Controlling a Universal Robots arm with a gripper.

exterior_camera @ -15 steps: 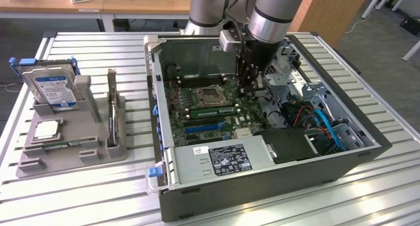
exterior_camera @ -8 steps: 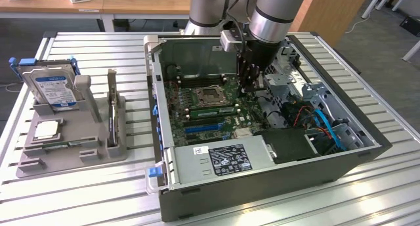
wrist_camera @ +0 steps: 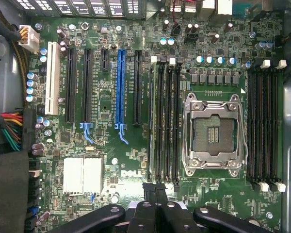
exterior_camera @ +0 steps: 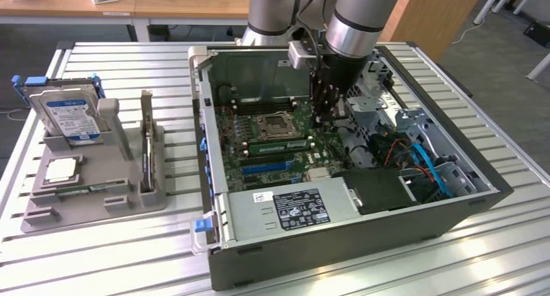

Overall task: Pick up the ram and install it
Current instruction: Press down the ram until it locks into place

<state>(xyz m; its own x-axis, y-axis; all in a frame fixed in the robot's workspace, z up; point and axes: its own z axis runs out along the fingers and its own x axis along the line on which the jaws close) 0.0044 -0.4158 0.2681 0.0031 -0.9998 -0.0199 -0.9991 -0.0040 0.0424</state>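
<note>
I start with the open computer case (exterior_camera: 344, 244) on the slatted table (exterior_camera: 103, 244). The arm (exterior_camera: 357, 19) reaches down into it over the motherboard (exterior_camera: 228, 122). Well apart from the case, toward the exterior view's left, stands the grey holder (exterior_camera: 51, 212). It carries the hard drive (exterior_camera: 69, 116) upright and the square CPU chip (exterior_camera: 62, 170) lying flat. A thin strip (exterior_camera: 79, 191) lies in front of the chip, and I cannot tell what it is.

On the board, the ram (exterior_camera: 277, 143) stands on edge in one of the memory slots just beside the empty CPU socket (exterior_camera: 275, 123). It is on the side of the socket nearer the blue expansion slot (exterior_camera: 266, 167). From that I judge the pick-up and the carry across to be done, with the stick already placed where it belongs. I cannot make out whether it is pressed fully home with its end latches locked, so I treat that part as unconfirmed.

The gripper (exterior_camera: 331, 118) hangs above the board, clear of the ram and not touching it. In the exterior view it sits above the stick and toward that view's right. In the wrist view its fingertips (wrist_camera: 148, 190) are drawn together over the end of the slot bank (wrist_camera: 165, 121). I see nothing clamped between them, so I read the claw as closed and empty.
</note>
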